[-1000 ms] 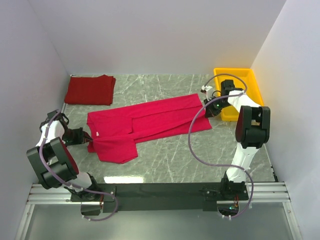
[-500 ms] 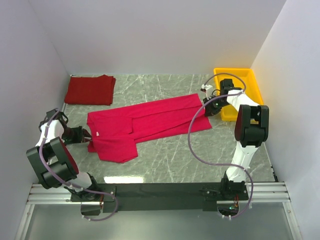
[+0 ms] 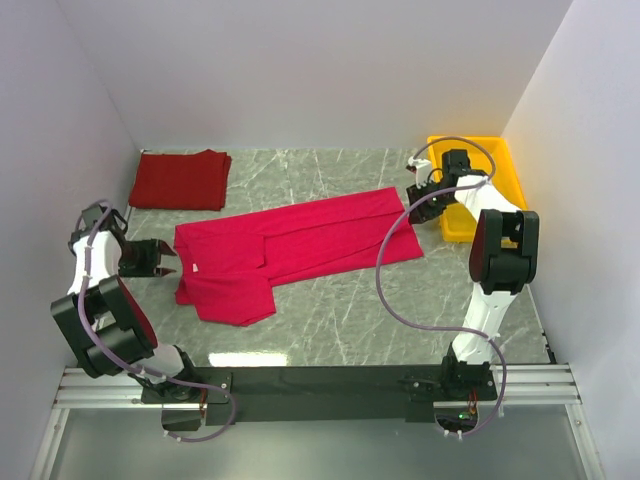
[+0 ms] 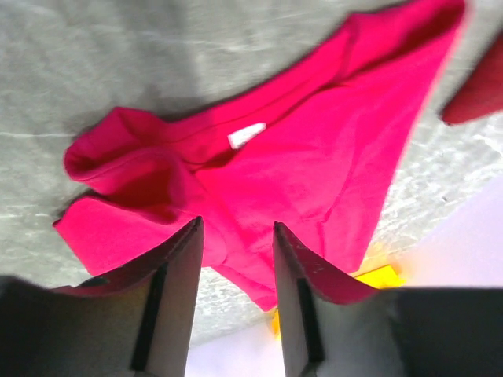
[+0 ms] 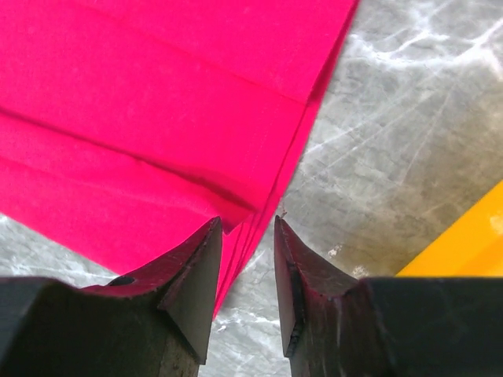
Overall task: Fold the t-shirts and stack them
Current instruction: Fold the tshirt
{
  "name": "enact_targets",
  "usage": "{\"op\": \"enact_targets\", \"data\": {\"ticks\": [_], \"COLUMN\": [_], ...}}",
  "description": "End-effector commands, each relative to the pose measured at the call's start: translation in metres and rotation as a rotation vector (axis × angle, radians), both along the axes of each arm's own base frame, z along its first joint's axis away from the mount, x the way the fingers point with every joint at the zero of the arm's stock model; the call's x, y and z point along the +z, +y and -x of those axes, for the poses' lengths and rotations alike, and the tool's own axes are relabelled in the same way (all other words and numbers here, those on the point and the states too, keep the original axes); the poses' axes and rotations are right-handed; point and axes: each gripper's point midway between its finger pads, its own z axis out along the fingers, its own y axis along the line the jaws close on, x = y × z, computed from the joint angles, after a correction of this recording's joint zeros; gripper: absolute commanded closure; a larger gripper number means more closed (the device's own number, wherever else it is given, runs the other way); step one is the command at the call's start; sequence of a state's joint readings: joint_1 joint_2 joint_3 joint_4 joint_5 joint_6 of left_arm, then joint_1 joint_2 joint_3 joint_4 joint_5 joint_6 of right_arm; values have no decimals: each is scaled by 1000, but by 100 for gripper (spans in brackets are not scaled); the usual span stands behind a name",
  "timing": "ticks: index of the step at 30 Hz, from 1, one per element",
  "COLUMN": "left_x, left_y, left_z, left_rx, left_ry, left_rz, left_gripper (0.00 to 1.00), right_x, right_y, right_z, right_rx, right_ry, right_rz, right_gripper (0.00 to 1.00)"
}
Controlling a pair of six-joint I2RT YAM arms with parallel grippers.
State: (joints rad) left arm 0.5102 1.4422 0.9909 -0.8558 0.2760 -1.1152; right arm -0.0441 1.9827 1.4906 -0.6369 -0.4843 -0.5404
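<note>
The crimson t-shirt [image 3: 300, 245] is spread across the table's [image 3: 330, 320] middle from 9 to 3 o'clock, and the darker t-shirt [image 3: 180, 180] is folded at 10 o'clock. The left gripper [image 3: 165, 260] at the collar end and the right gripper [image 3: 418, 208] at the hem end are both parted, with nothing held. For a clean next fold, all layers at each end should probably be pinched together and carried evenly. The white neck label [image 4: 247, 135] and bunched sleeve are made plainest by the left wrist view and the stacked hem edges only by the right wrist view, while the whole layout is given only from above.
</note>
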Motion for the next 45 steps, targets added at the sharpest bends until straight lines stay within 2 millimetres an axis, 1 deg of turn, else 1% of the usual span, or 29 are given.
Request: {"op": "enact_targets", "data": {"ticks": [1,2,4,6,8,9,11,12,13,14,15,16,17,19,20,21,22,23,24,25,27,28,29,30,31,32,34,38,45], "left_x": [33,38,54,69,77,76,66,60,47,45,33,29,30,29,32,41,46,51,57,74,93,108,118,125,129,139,149,161,189], "left_y": [13,16,27,31,22,16,-11,-24,-32,-39,-48,-49,-50,-51,-50,-47,-44,-38,-32,-25,-10,-5,-2,2,2,1,-1,8,16], "left_z": [-18,-20,-22,-21,-17,-15,-3,3,15,25,42,52,59,67,67,62,59,57,55,48,46,43,45,46,46,47,52,65,85], "left_rx": [-83,-106,-163,-205,-249,-262,-308,-341,-349,-357,-369,-365,-365,-366,-365,-374,-376,-374,-382,-381,-348,-328,-309,-273,-257,-241,-209,-164,-148], "left_ry": [-102,-119,-144,-182,-233,-255,-267,-252,-205,-184,-132,-102,-100,-86,-99,-130,-142,-145,-153,-187,-200,-231,-259,-266,-287,-328,-372,-374,-373], "left_rz": [-85,-108,-198,-265,-290,-280,-216,-193,-167,-165,-138,-145,-160,-170,-190,-217,-236,-274,-309,-362,-461,-502,-537,-561,-568,-587,-599,-678,-784], "left_gripper": [51,50,38,34,31,30,22,21,21,21,22,23,23,23,23,23,23,23,22,21,16,10,8,3,3,3,3,3,3], "right_x": [36,39,43,53,63,69,74,76,70,76,77,73,74,65,65,62,54,55,55,60,56,63,52,50,59,42,33,21,-3], "right_y": [2,4,10,24,37,46,55,70,75,87,97,105,127,151,176,190,201,214,240,262,290,317,333,347,372,381,406,431,443], "right_z": [-24,-25,-21,-5,18,26,51,63,81,94,107,122,147,180,203,216,217,222,244,238,240,253,245,247,254,255,262,270,262], "right_rx": [-57,-54,-21,95,224,273,375,432,484,540,584,650,741,885,999,1069,1103,1144,1240,1236,1268,1281,1273,1275,1281,1282,1283,1284,1249], "right_ry": [-95,-96,-96,-92,-96,-107,-114,-117,-96,-106,-101,-96,-65,-42,-50,-62,-100,-136,-164,-240,-301,-327,-349,-356,-387,-356,-372,-409,-373], "right_rz": [-3,-12,-33,-86,-114,-157,-168,-194,-208,-216,-247,-258,-277,-266,-250,-233,-179,-154,-139,-125,-69,-81,-44,-39,-58,-35,-19,14,78], "right_gripper": [61,62,62,61,60,60,60,60,60,60,60,60,60,59,58,57,56,54,52,51,48,47,46,46,46,46,46,46,46]}}
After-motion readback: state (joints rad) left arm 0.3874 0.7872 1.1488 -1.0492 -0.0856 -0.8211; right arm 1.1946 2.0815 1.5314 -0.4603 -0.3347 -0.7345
